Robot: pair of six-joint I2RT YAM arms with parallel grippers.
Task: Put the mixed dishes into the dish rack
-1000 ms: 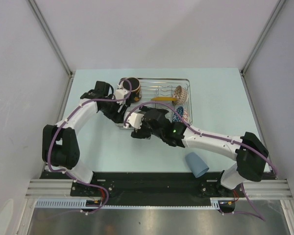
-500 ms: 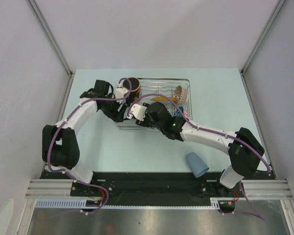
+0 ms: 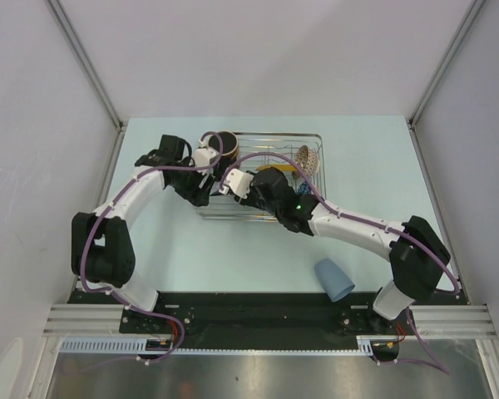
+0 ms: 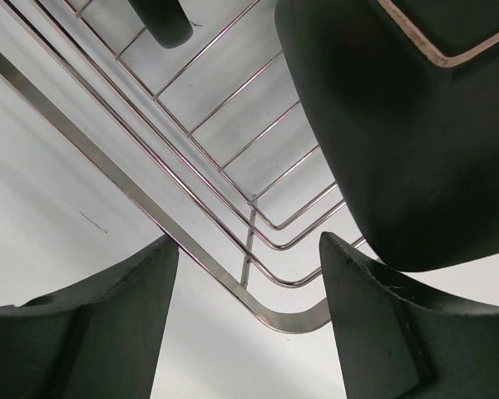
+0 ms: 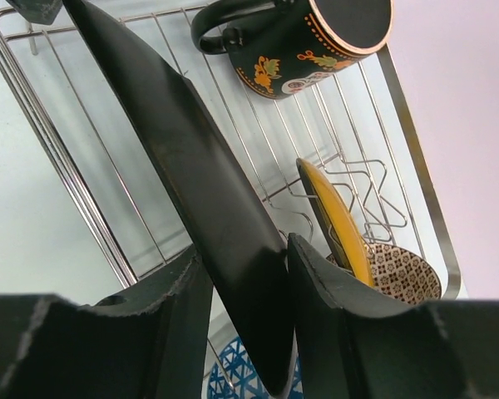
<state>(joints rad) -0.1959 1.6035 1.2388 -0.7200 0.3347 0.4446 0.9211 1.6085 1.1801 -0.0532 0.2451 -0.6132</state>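
Meanwhile, the right gripper (image 5: 245, 291) clamps a dark plate (image 5: 183, 150) on edge over the dish rack (image 3: 270, 135), beside a yellow-centred plate (image 5: 337, 224) standing in its slots; the left gripper (image 4: 245, 249) hangs spread at the rack's corner, a light-blue cup (image 3: 334, 278) out on the table (image 3: 374, 166).

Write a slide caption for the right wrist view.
Right end effector grips a dark flat dish over the dish rack holding the mug.

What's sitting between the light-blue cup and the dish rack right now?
In the top view, the right arm's white forearm crosses above the table between the light-blue cup and the dish rack; the rest is bare tabletop.
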